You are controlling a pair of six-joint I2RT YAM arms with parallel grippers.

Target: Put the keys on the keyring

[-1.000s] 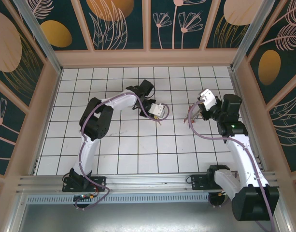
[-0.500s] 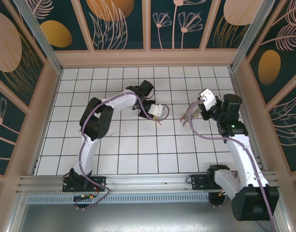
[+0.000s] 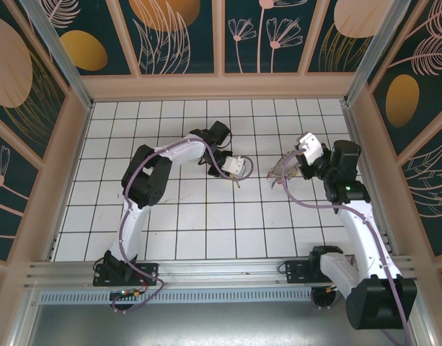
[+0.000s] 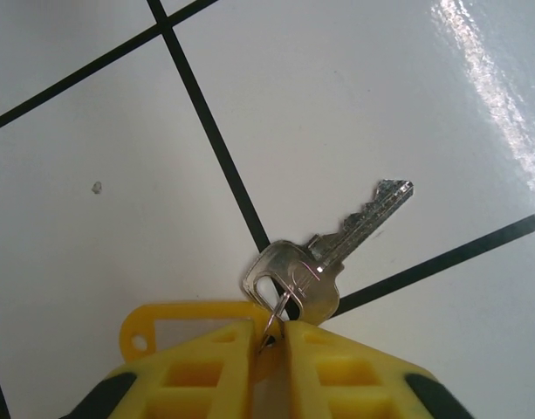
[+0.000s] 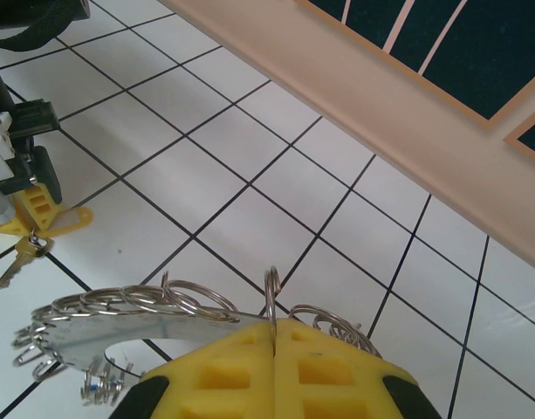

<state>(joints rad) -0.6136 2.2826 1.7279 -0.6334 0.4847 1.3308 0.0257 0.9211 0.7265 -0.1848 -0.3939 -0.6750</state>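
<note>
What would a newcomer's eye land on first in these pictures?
The left gripper is closing on a silver key by its small ring, a yellow tag alongside, over the white tiles. Facing it mid-table, the right gripper holds the keyring, a flat metal plate crowded with wire loops.

So there's one silver key (image 4: 324,262) just past the tips of the left jaws, blade pointing up and to the right. It hangs off a thin wire loop (image 4: 274,316) through its head, and that loop is right between the closing jaws. A flat yellow tag (image 4: 175,319) sticks out to the left under them. Can't tell if the key touches the tabletop. The keyring (image 5: 101,332) is a flat grey metal plate poking out left of the right jaws, with a row of split rings (image 5: 175,297) along its top edge. One split ring is clamped upright between the jaws, and more rings (image 5: 27,345) dangle at the far left end.
</note>
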